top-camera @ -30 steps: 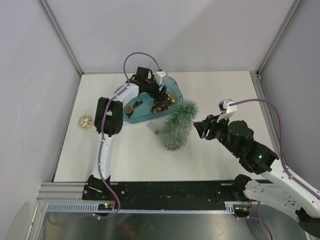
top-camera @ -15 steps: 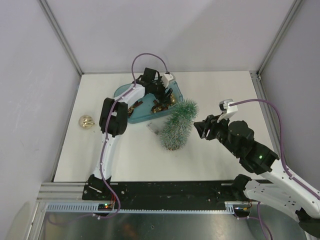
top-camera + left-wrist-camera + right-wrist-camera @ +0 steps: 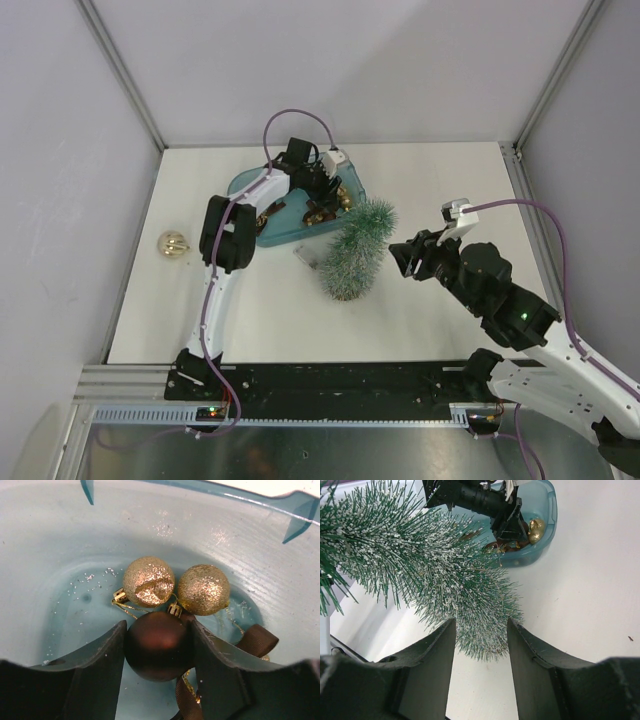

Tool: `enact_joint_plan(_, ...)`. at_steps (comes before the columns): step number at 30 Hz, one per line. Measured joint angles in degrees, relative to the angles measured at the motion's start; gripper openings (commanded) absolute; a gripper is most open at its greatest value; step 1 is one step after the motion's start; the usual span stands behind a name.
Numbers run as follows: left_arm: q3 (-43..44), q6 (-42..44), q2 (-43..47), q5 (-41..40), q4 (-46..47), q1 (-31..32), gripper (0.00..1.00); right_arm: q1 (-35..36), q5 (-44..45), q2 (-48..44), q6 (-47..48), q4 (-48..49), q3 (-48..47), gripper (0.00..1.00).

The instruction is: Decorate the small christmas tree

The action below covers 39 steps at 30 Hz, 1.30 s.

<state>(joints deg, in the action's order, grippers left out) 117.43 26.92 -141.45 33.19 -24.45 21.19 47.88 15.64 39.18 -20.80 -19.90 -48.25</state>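
While the left pincer clasps a brown bauble, the right pincer gapes before the small christmas tree.

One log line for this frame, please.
left gripper: shut on brown bauble inside blue tub | right gripper: open, facing small christmas tree | tree: no ornaments seen

Left arm stretched far forward, wrist tipped down, and the left claw pinched a brown bauble on both sides. Right arm reached inward, high, the right claw with fingers spread well apart.
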Motion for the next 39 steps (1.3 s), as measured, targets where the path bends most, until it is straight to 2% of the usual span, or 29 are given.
enact_joint_plan(2, 0.00, -0.24, 0.00, 0.00, -0.11, -0.07, 0.42, 0.00, 0.00, -0.11, 0.00, 0.00, 0.00, 0.51)
enact_joint_plan(10, -0.13, -1.22, 0.02, 0.26, -0.07, -0.57, 0.31, 0.00, -0.02, -0.15, 0.00, 0.02, 0.00, 0.51)
enact_joint_plan(17, -5.70, -1.14, 5.09, 1.77, -0.33, -2.10, 0.26, 0.00, -0.02, -0.24, 0.00, 0.02, 0.00, 0.51)
enact_joint_plan(27, -13.33, -0.81, 28.35, 10.58, -0.94, -5.68, 0.25, -0.11, -0.52, -0.26, 0.04, 0.04, 0.00, 0.51)
enact_joint_plan(34, -25.24, 1.38, 45.90, 21.29, -0.33, -5.90, 0.22, -0.26, -0.70, -0.87, 0.13, 0.07, 0.00, 0.50)
enact_joint_plan(39, -29.92, 0.50, 50.84, 27.50, -1.92, -6.36, 0.18, -0.37, -1.09, -1.33, 0.31, 0.07, 0.00, 0.51)
